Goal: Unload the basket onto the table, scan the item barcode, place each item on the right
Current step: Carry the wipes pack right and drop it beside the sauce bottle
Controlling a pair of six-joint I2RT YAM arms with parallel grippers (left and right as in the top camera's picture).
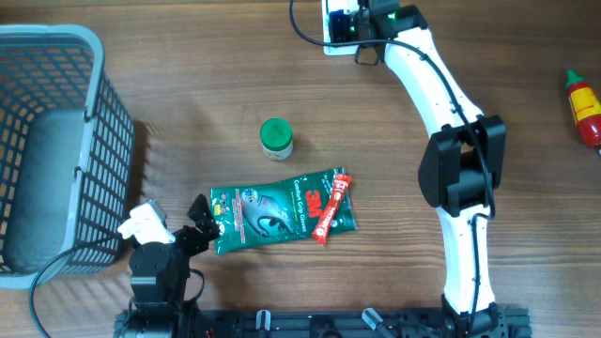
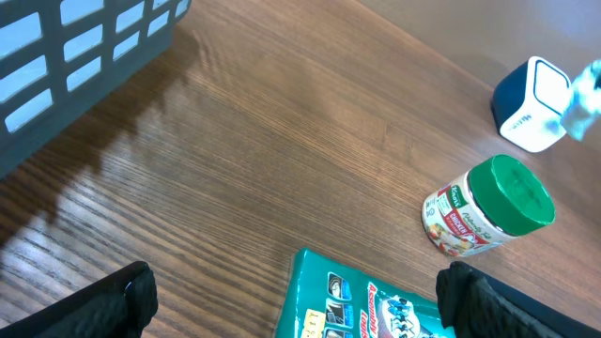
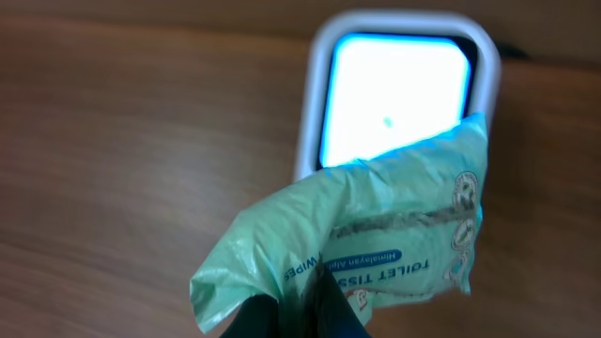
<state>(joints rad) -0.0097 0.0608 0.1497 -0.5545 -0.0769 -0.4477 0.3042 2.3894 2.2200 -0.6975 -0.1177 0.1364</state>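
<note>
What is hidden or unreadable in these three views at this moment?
1. Wipes pack barcode: right wrist view, none shows on the visible side; print blurred.
2. Scanner lower part: right wrist view, covered by the pack.
3. Teal packet: left wrist view, cut off by the bottom edge.
4. Red bottle: overhead, cut off by the right edge.

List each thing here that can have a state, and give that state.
left gripper: open, holding nothing
right gripper: shut on wipes packet
scanner: window lit
jar: lid on
green pouch: lying flat
red sachet: resting on green pouch
</note>
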